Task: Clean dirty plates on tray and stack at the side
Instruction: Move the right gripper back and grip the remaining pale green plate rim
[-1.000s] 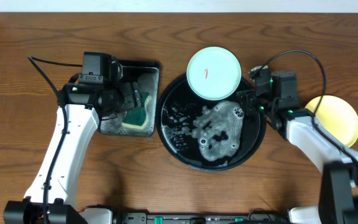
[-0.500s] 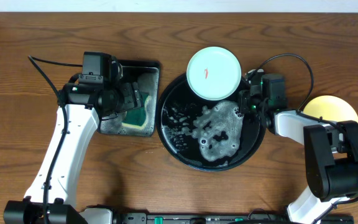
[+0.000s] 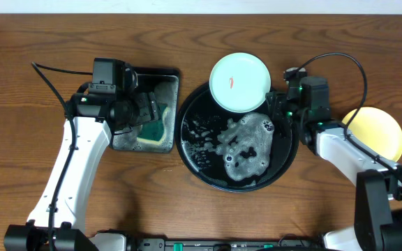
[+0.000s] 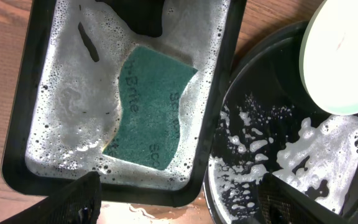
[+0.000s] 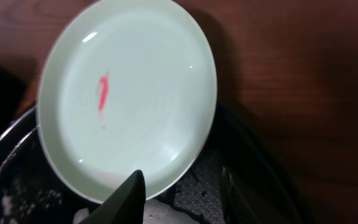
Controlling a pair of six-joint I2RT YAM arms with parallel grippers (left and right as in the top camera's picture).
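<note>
A pale blue-white plate (image 3: 239, 82) with a red smear leans on the far rim of the round black tray (image 3: 199, 171), which holds suds. It fills about a third of the right wrist view (image 5: 126, 93). My right gripper (image 3: 278, 111) is at the plate's right edge, and in its wrist view (image 5: 166, 190) it is open with the plate's rim between the jaws. A pale yellow plate (image 3: 375, 132) lies on the table at the right. My left gripper (image 3: 147, 111) is open over a green sponge (image 4: 151, 112). A third plate is not in view.
The sponge lies in a smaller rectangular black tray (image 3: 173, 111) full of soapy water, left of the round tray; its rim also shows in the left wrist view (image 4: 219, 106). Wet patches lie on the wood between the trays.
My right arm shifted a little toward the plate and back; the plate has not moved. The left arm has not moved.
</note>
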